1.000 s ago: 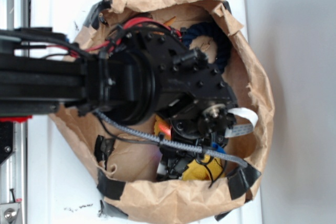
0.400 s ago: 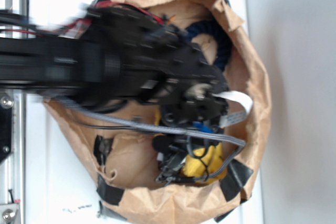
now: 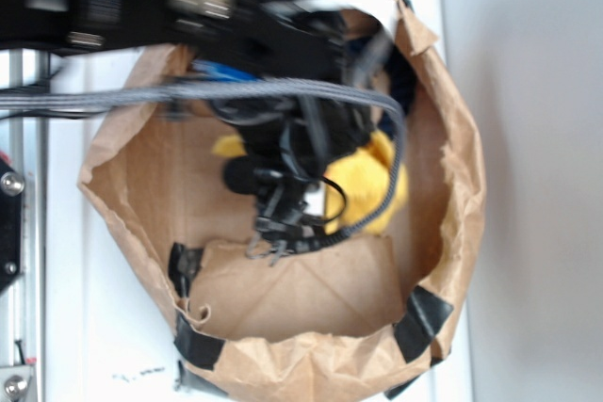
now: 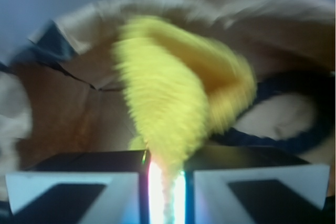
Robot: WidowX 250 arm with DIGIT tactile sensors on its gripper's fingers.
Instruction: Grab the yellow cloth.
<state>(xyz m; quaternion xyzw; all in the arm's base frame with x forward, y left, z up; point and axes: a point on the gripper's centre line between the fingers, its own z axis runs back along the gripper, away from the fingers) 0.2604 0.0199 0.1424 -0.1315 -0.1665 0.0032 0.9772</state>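
The yellow cloth (image 3: 363, 190) hangs bunched in the middle of the brown paper bag (image 3: 452, 176), partly behind the arm's cables. In the wrist view the cloth (image 4: 173, 93) fans out from between the two jaws, blurred by motion. My gripper (image 3: 311, 200) (image 4: 164, 182) is shut on a pinched fold of it; the jaws stand nearly together with the cloth between them. The gripper's tips are mostly hidden by cables in the exterior view.
A navy rope (image 4: 294, 135) lies curled on the bag's floor behind the cloth; a bit of it shows at the bag's top right (image 3: 403, 82). Black tape patches (image 3: 422, 319) sit on the bag's rim. The bag stands on a white surface (image 3: 104, 327).
The arm has swung from the bag's lower part toward the top of the picture, carrying the yellow cloth up with it. The bag's lower floor now shows.
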